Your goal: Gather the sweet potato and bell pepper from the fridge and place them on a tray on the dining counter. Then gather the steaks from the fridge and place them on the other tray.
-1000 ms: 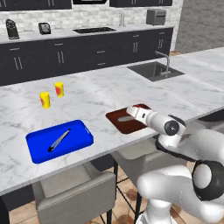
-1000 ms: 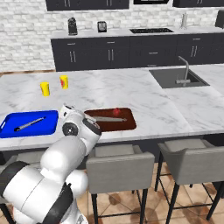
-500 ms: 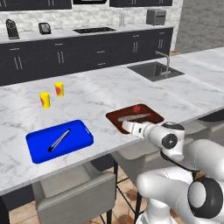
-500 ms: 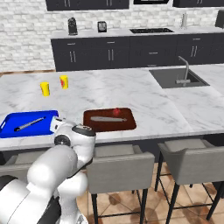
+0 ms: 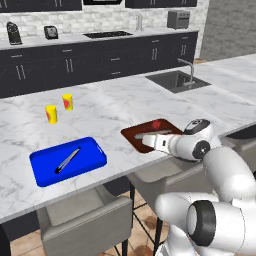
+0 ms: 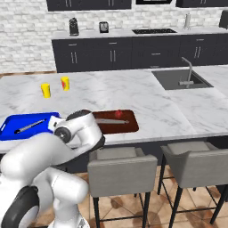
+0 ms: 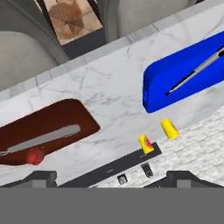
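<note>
We see the arm now held near the brown tray, end effector fingers apart and empty, the bell pepper resting on that tray beside a grey utensil, no writing legible.

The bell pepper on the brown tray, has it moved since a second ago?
No. The bell pepper sits at the same far spot on the brown tray; the arm swung, not the pepper.

My arm is folded low, elbow bent, with the forearm reaching level ahead of me at the height of the dining counter top. My gripper stands wide apart, nothing between its fingertips, looking along the marble.
</note>
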